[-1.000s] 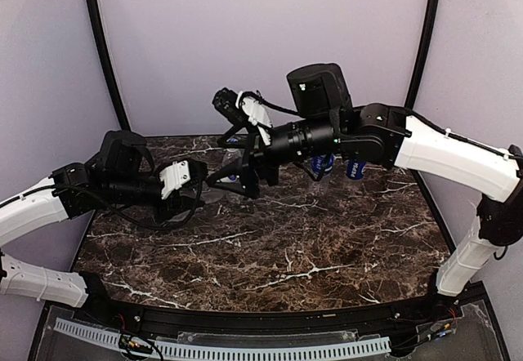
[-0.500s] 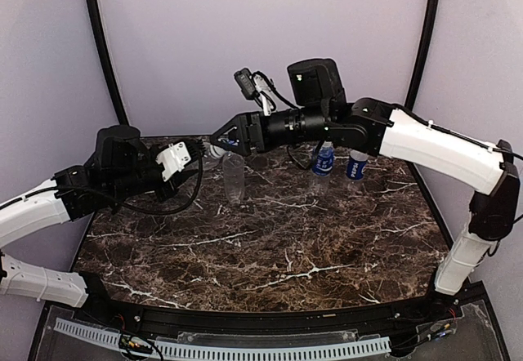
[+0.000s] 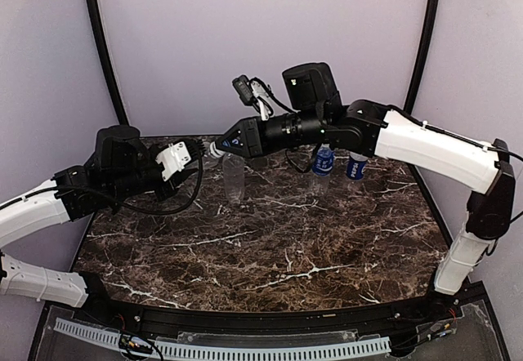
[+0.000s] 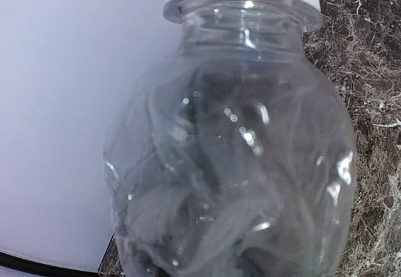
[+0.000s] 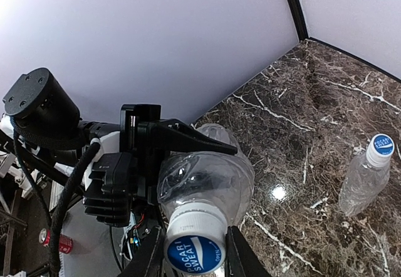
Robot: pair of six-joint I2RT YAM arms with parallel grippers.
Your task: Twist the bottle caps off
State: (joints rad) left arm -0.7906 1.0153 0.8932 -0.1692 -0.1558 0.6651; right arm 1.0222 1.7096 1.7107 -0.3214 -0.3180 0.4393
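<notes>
My left gripper is shut on a clear unlabelled bottle, holding it on its side above the table's back left. In the left wrist view the bottle fills the frame and hides the fingers. Its white cap with a blue printed top points at my right gripper. The right fingers press against the cap from both sides. Seen from above, the right gripper meets the left one nose to nose. The left gripper's black fingers clamp the bottle's body.
A second clear bottle stands capped on the marble table just below the grippers. Two blue-labelled bottles stand at the back right, behind the right arm. Another capped bottle shows in the right wrist view.
The right gripper has swung up and left to the held bottle's cap and closed on it. The left arm lifted the bottle slightly, then held still.
</notes>
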